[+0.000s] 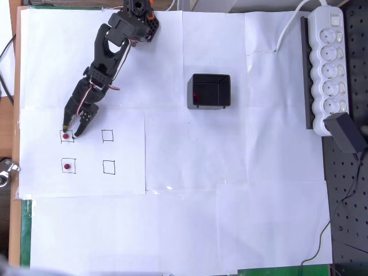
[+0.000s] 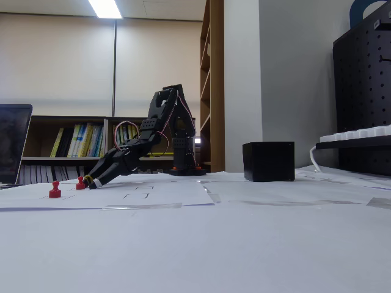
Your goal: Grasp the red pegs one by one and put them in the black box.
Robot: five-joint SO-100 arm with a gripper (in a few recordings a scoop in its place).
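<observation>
Two red pegs stand in drawn squares at the left of the white paper. The upper peg (image 1: 66,136) (image 2: 80,183) sits right at the tips of my gripper (image 1: 71,131) (image 2: 90,182). The gripper is lowered to the table with its fingers apart, and nothing is held between them. The lower peg (image 1: 67,167) (image 2: 55,190) stands free, a short way from the gripper. The black box (image 1: 210,91) (image 2: 269,161) stands open-topped at mid table, well to the right of the arm. A small red spot (image 1: 196,96) shows inside it by its left wall.
Two empty drawn squares (image 1: 107,135) (image 1: 109,167) lie right of the pegs. A white power strip (image 1: 328,63) with a black adapter (image 1: 345,132) runs along the right edge beside a black pegboard. A laptop (image 2: 13,143) stands at far left.
</observation>
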